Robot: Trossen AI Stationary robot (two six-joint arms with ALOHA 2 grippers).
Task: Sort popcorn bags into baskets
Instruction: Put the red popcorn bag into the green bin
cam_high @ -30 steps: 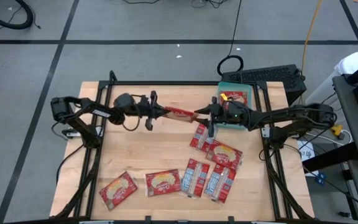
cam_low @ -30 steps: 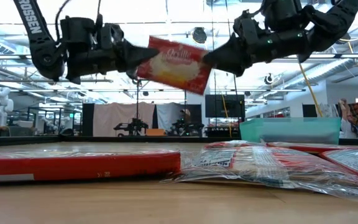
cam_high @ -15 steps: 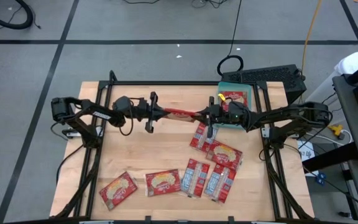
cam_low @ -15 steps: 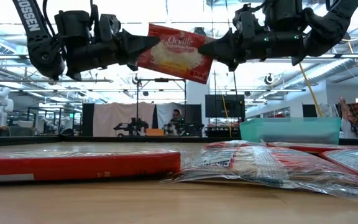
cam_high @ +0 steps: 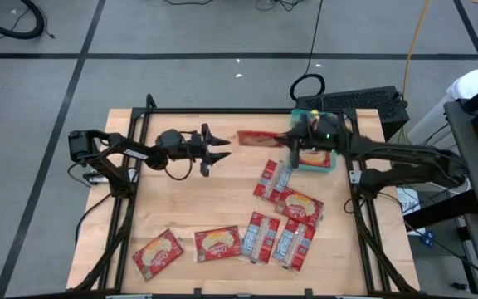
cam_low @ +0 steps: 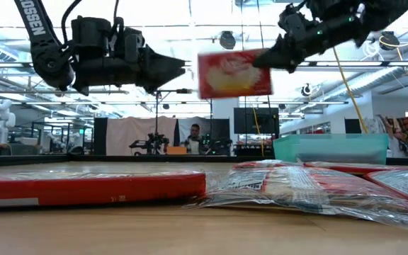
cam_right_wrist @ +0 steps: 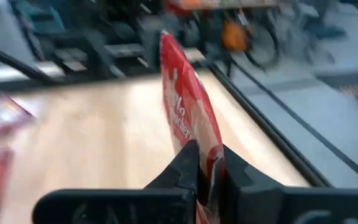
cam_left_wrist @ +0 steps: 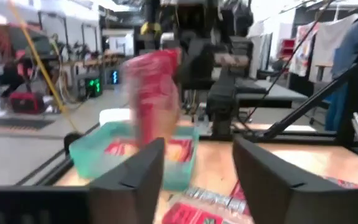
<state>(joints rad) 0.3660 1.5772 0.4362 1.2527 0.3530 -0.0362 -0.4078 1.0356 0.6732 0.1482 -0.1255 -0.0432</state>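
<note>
My right claw [cam_high: 291,139] is clamped on one end of a popcorn bag [cam_high: 260,138], held up over the tabletop [cam_high: 189,199]. The bag's long axis points away from the teal basket [cam_high: 330,164], which lies just behind my right wrist. My left claw [cam_high: 222,149] now stands wide and empty; a second ago it pinched the bag's other end.

Overhead camera looks straight down; low one sits level at my pale wooden table [cam_high: 222,208]; both share my table.
</note>
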